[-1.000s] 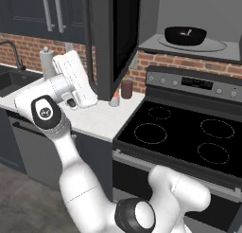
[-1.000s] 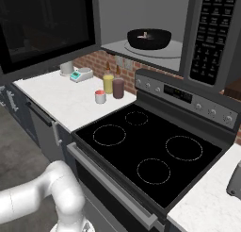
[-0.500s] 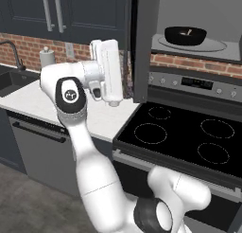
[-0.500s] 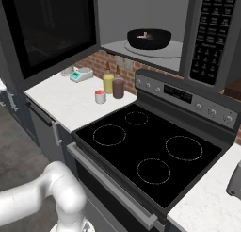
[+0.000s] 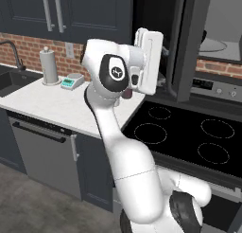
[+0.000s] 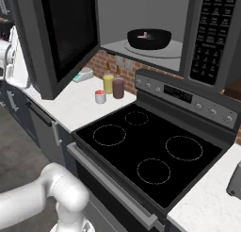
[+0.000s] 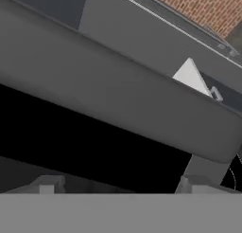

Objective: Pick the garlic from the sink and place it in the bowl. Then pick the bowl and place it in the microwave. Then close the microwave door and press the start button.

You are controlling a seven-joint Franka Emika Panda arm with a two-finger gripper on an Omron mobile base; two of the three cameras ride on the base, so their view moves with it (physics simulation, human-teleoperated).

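Glossy black bowl (image 6: 149, 39); matt white counter (image 5: 52, 104)

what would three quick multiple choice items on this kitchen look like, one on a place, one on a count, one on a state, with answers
1. Where is the bowl?
A. in the sink
B. on the stove
C. inside the microwave

2. How many burner rings mark the stove top?
A. two
B. four
C. six

3. How does the microwave door stand?
A. open
B. shut
C. taken off

Answers:
1. C, the black bowl sits on the turntable inside the microwave.
2. B, four white rings show on the black stove top.
3. A, the door swings out to the left and the grey interior is exposed; the gripper is close by its outer face.
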